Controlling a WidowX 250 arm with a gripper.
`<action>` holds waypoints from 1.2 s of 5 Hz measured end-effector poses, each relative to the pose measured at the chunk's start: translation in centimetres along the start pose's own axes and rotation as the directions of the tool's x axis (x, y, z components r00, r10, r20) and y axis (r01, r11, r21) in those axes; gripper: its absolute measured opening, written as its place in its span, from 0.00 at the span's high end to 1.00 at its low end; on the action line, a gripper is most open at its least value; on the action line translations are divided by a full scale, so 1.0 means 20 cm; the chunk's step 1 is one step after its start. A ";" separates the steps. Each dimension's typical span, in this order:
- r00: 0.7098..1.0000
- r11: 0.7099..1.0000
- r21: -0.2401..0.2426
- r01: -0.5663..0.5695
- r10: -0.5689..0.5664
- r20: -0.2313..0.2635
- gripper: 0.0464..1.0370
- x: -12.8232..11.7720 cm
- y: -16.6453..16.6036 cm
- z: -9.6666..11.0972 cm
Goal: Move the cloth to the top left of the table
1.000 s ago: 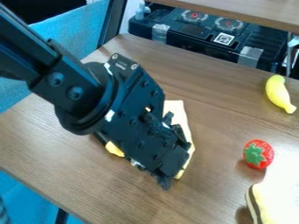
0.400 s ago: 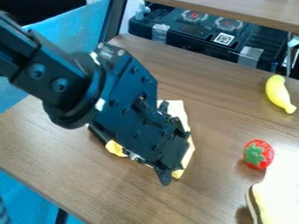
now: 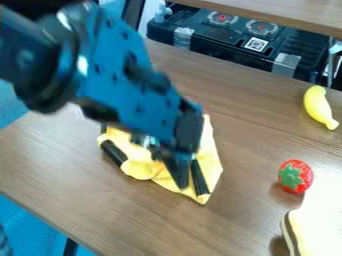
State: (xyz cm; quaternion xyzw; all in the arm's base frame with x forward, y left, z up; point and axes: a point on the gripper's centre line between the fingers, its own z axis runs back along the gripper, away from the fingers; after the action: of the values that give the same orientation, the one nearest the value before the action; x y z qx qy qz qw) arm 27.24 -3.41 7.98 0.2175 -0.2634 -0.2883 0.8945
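Observation:
Over the left-centre of the table, my gripper point(image 3: 182, 167) hangs down from the upper left, its lower end in front of the cloth. The yellow cloth point(image 3: 212, 162) lies crumpled on the wood, spreading out to the left and right of the gripper, with a pointed corner toward the bottom. My gripper hides the cloth's middle and part of its upper edge. Whether the two touch is not clear.
A short black rod-like object point(image 3: 113, 152) lies at the cloth's left side. To the right are a toy strawberry point(image 3: 295, 176), a yellow banana point(image 3: 320, 107) and a cream-coloured item with a dark stripe point(image 3: 314, 232). A black case point(image 3: 234, 42) stands behind the table point(image 3: 247, 100).
The arm and gripper have moved up, with the gripper turned more steeply downward. More of the cloth is uncovered; it stays in place.

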 end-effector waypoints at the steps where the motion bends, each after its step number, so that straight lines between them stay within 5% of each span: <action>1: 0.993 0.993 -0.051 -0.107 0.104 -0.053 0.99 -0.02 0.20 -0.01; 3: 0.963 0.965 -0.072 -0.253 0.243 -0.118 0.99 -0.05 0.54 -0.14; 6: 0.885 0.904 -0.016 -0.428 0.416 -0.211 0.99 -0.09 0.99 -0.33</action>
State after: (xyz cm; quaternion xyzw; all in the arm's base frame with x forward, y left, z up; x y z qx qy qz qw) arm 37.88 13.91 12.91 0.1555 -0.2029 -0.0711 0.9642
